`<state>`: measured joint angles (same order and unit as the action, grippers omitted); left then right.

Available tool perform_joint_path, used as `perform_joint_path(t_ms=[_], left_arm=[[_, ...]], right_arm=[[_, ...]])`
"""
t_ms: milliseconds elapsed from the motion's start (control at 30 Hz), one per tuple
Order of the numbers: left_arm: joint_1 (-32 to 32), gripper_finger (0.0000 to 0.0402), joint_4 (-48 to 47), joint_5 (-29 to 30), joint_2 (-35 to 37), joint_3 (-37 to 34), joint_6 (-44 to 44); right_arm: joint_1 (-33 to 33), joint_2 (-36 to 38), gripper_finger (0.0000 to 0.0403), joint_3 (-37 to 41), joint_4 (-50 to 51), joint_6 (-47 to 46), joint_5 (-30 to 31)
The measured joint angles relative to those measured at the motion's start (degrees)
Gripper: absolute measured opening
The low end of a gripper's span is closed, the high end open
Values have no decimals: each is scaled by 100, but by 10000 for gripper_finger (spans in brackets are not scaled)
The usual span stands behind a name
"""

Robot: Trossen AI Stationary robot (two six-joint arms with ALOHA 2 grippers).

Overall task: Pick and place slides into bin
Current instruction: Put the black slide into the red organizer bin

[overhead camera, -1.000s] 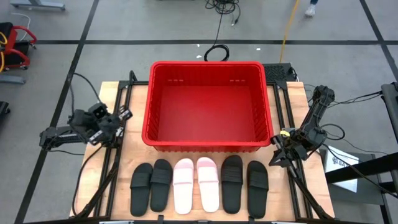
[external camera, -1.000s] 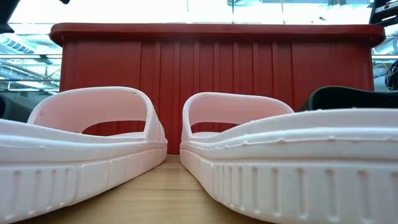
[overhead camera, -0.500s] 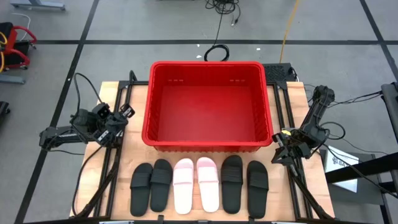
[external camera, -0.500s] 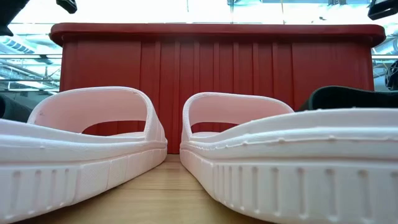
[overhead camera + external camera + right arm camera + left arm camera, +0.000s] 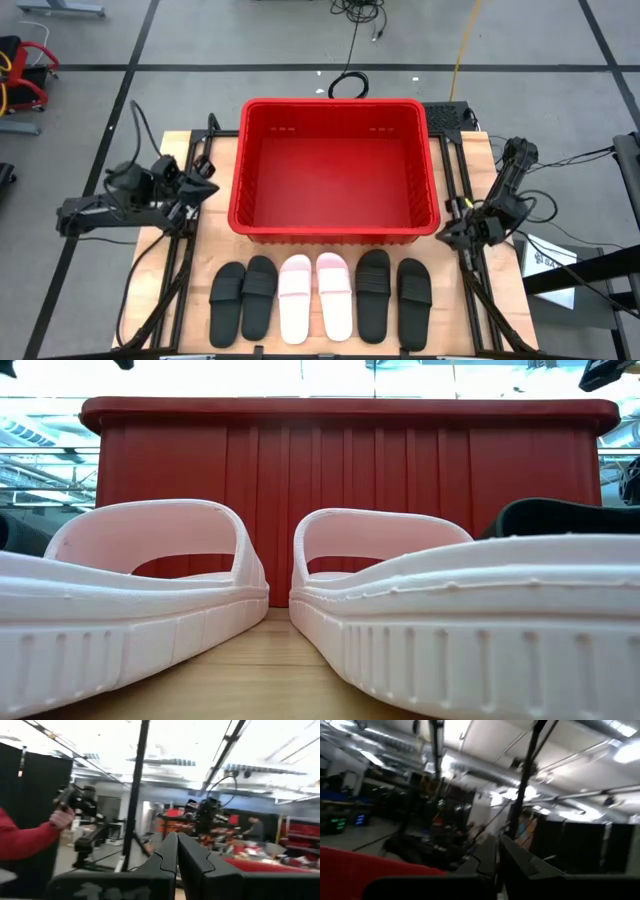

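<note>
The red bin stands at the table's middle and far part. Six slides lie sole down in a row by the near edge: two black, two pale pink, two black. The low view shows the pink pair close up in front of the bin's wall. My left gripper is shut and empty left of the bin, raised above the table. My right gripper is shut and empty off the bin's near right corner. The wrist views show each pair of fingers closed, left and right.
Black frame rails run along both table sides. Bare wood lies between the bin and the row of slides. Beyond the table, the right wrist view shows a person's red sleeve and hand and another person farther off.
Both grippers have risen: in the low view their dark tips have climbed to the picture's top edge. My left gripper has gone toward the bin and the far edge. My right gripper has gone a little toward the far edge. The slides and the bin have kept still.
</note>
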<state>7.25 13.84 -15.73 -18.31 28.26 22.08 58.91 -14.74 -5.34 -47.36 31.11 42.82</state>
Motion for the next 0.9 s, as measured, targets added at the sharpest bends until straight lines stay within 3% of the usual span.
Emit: perform_joint_path(t_ms=[233,433,567,900], left_arm=[[-1,26,-1200,429,-948,1512,-566],[1,26,-2169,1162,-1679,2561,-756],[2,26,-2768,1803,-2012,3073,-907],[2,26,-3701,2921,-2545,3868,-1199]], right_arm=[[0,-2,4,-499,-43,542,129],[0,-31,4,-1123,373,818,1239],[0,-178,4,-1597,669,1081,1643],[0,-1048,4,-2960,750,2486,3423]])
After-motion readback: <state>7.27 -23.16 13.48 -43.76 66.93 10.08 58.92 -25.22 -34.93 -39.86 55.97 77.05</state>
